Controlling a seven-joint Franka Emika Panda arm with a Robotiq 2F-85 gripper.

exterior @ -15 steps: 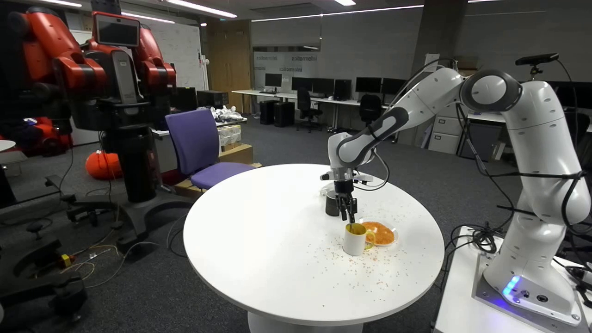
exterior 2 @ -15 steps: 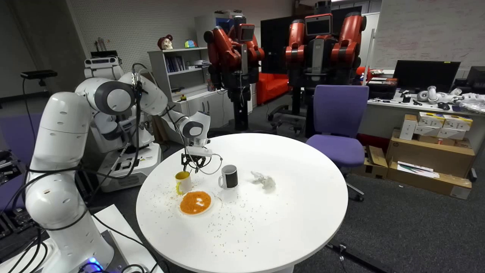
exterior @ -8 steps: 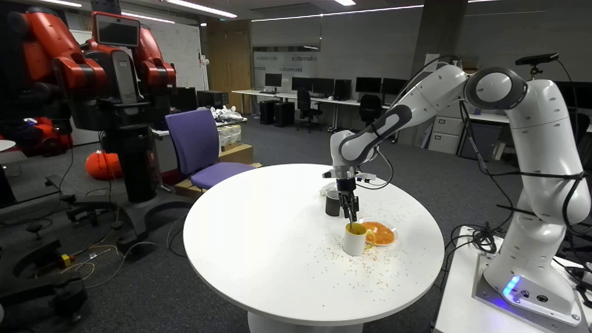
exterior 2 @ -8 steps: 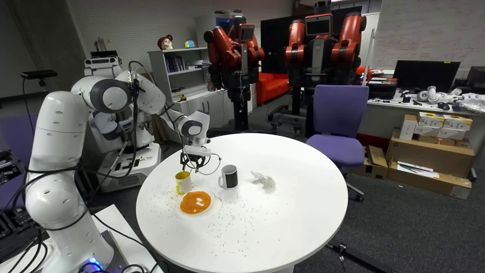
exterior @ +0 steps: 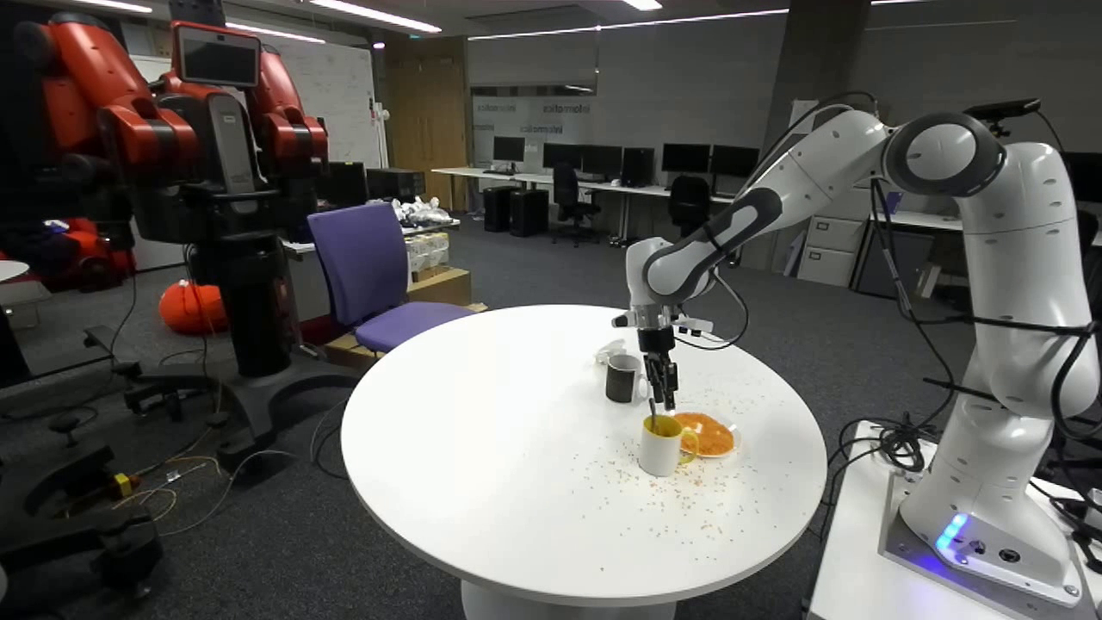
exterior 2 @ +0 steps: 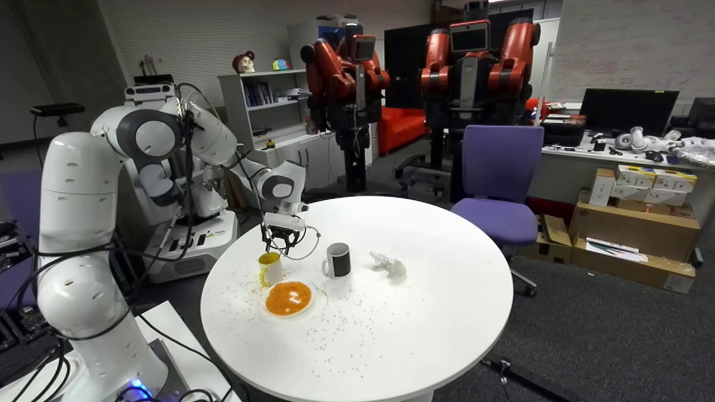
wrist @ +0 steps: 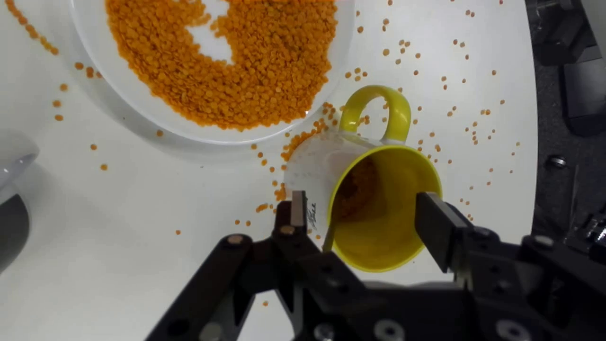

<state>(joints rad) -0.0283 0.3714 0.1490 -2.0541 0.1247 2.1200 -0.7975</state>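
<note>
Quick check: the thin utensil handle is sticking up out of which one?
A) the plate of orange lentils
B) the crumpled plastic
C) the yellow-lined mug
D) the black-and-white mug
C: in an exterior view the thin utensil handle rises out of the mouth of the yellow-lined mug.

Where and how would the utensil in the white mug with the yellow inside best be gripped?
The utensil is probably best pinched by its upper stem, coming from above. That thin part sticks up past the rim of the upright mug, while its lower end is walled in. The gripper stands open above; it could close across the stem once lined up.
</note>
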